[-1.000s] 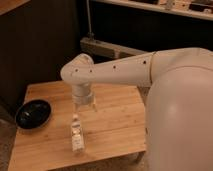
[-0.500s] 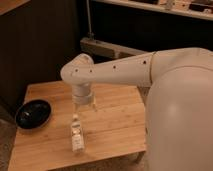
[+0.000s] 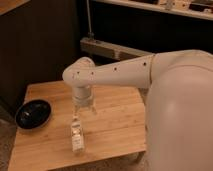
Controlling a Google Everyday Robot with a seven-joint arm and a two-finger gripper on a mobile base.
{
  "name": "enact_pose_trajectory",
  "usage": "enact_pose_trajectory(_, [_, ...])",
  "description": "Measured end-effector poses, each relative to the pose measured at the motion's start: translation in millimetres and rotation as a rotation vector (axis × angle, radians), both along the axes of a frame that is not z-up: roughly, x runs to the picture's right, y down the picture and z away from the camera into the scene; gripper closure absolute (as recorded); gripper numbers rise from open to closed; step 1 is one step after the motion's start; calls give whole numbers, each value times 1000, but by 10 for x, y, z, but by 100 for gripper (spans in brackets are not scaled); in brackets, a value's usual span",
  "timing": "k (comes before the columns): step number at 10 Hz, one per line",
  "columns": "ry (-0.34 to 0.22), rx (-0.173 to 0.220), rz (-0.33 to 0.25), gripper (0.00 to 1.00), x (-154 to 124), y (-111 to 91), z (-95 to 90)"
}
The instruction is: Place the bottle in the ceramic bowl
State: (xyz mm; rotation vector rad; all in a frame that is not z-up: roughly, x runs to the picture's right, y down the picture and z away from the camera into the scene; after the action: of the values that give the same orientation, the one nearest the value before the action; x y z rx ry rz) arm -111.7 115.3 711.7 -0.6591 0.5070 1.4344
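The small clear bottle (image 3: 76,135) with a white label stands upright on the wooden table (image 3: 117,125), near its front edge. The shallow black ceramic bowl (image 3: 33,113) sits at the table's left edge, well left of the bottle. My gripper (image 3: 83,107) hangs from the white arm just above and slightly behind the bottle's cap, pointing down. The wrist hides at most its top. The bottle rests on the table, apart from the bowl.
My large white arm and body (image 3: 175,100) fill the right side of the view. A dark wall and a grey shelf rail (image 3: 115,50) lie behind the table. The floor shows at the lower left.
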Motion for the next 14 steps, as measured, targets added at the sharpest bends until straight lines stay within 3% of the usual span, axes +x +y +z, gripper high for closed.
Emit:
enact_pose_trajectory(5, [-89, -69, 26, 35, -161, 263, -8])
enact_pose_trajectory(8, [-120, -112, 9, 35, -301, 470, 30])
enact_pose_trajectory(10, [-115, -116, -2, 35, -348, 611, 89])
enact_pose_trajectory(14, [-95, -87, -26, 35, -394, 725, 181])
